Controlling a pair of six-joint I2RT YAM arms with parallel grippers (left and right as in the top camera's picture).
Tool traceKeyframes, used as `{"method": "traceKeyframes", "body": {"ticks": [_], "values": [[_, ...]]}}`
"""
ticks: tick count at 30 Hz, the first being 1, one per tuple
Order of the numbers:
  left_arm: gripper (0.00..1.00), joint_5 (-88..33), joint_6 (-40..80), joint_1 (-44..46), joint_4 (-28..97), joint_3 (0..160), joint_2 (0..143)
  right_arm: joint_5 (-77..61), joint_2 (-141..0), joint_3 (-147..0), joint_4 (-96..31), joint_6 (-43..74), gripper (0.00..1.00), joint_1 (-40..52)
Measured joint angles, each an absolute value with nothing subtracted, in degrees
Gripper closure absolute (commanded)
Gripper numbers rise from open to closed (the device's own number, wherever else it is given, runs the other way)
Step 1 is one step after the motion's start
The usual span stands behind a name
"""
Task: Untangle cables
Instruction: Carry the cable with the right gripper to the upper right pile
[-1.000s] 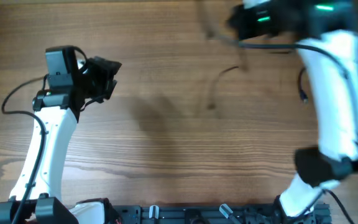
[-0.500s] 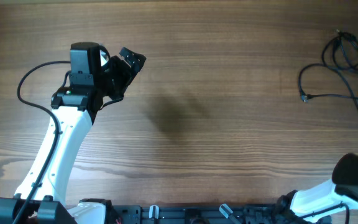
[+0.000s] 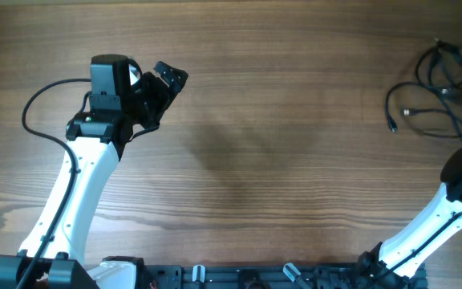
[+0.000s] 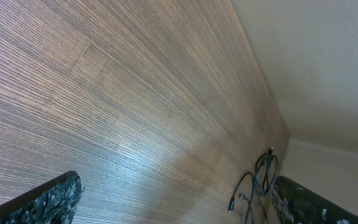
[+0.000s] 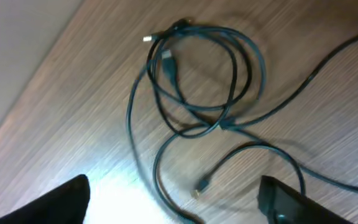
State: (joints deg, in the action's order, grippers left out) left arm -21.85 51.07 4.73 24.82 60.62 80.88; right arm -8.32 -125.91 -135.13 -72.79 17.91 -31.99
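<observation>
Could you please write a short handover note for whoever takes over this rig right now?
Left gripper: open, empty, over bare table, far from the cables.
Right gripper: open, empty, hovering above the cables.
Cables: in a looped, crossed heap near the table's right edge, plug ends loose.
Done: no separation visible.
Left: grasp a cord, pull the loops apart, lay each out singly.

White arm links (image 3: 74, 189), black joints (image 3: 103, 127), looping black wires (image 3: 26, 116), dark speckled left pincer (image 4: 176, 190).
</observation>
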Motion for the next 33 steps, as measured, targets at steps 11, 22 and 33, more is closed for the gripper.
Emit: {"method": "traceKeyframes", "body": {"ticks": [11,22,33], "values": [[0.00,-21.6,51.0,4.7,24.8,60.6,80.9,-23.3,-103.7,-135.1,-82.7,1.1,0.01,-9.1],[0.00,-21.6,51.0,4.7,24.8,60.6,80.9,-19.0,-99.6,-135.1,-85.3,3.7,0.00,13.1],[0.00,-21.7,51.0,4.7,24.8,60.6,80.9,-13.2,-98.9,-133.5,-82.6,1.6,0.00,13.1]]}}
